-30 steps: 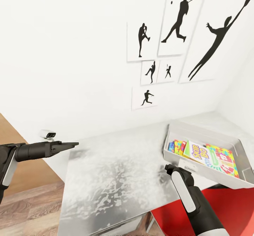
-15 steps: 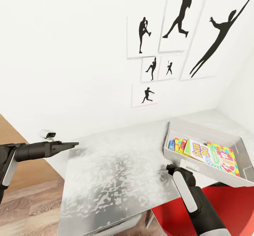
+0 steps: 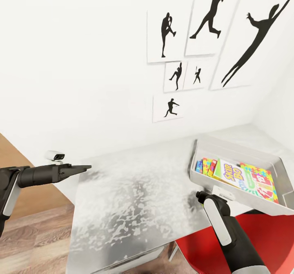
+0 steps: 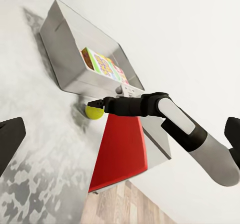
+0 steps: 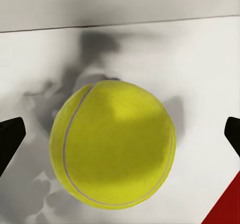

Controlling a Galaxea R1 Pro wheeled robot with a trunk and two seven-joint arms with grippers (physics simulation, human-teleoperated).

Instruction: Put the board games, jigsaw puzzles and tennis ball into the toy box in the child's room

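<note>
The tennis ball (image 5: 113, 144) sits centred between the two dark fingertips of the right end effector (image 4: 96, 105), which show at the side edges of the right wrist view, spread wide and not visibly touching it. In the left wrist view the ball (image 4: 94, 111) is at the tip of that end effector, just beside the near wall of the toy box (image 4: 70, 58) and over the mottled grey surface (image 4: 30, 149); whether the ball is gripped or merely lies between the fingers cannot be told.

In the head view the toy box (image 3: 228, 151) stands at the right end of the surface (image 3: 130, 200), close to the white wall. Inside it lie a jigsaw puzzle (image 3: 206, 165) with many-coloured pieces and a board game (image 3: 230, 175) with a pale lid and green edge, leaning flat across each other.

The left end effector (image 3: 81, 168) is held out level beyond the left edge of the surface, well apart from the box, its fingers parted and holding nothing
</note>
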